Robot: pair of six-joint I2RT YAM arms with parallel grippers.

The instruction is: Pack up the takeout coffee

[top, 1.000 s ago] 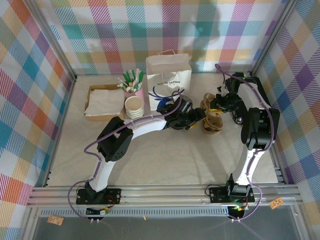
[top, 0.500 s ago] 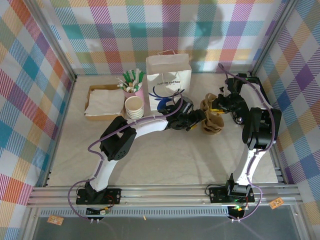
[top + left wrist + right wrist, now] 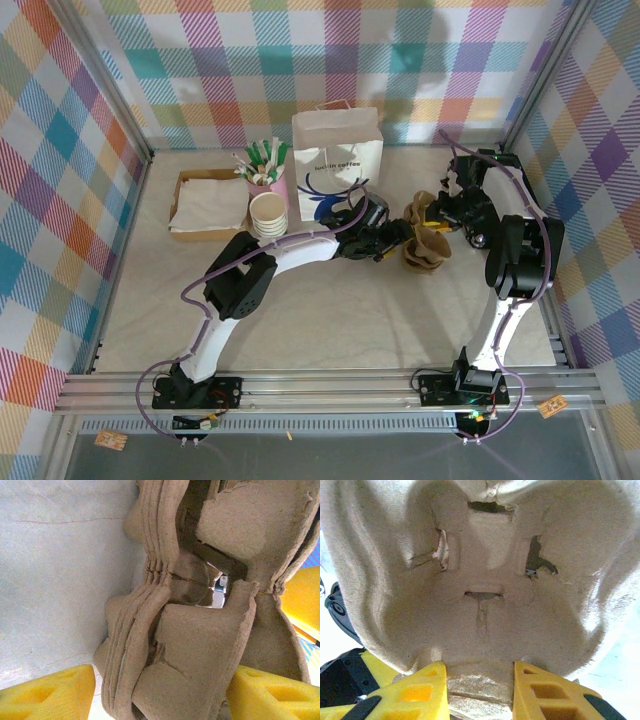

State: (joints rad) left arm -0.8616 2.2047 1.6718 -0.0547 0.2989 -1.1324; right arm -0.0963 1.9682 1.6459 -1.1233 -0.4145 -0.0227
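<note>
Our right gripper (image 3: 479,684) pinches the rim of one pulp carrier (image 3: 485,580). Our left gripper (image 3: 162,692) straddles the carrier stack (image 3: 150,630); whether it grips, we cannot tell. The takeout coffee (image 3: 324,210) is not in view.

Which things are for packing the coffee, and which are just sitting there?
For the job: brown cup carriers; right hand pinching one; left hand around the stack; white paper bag.

Just sitting there: paper cups; pink cup of straws; napkin tray.
</note>
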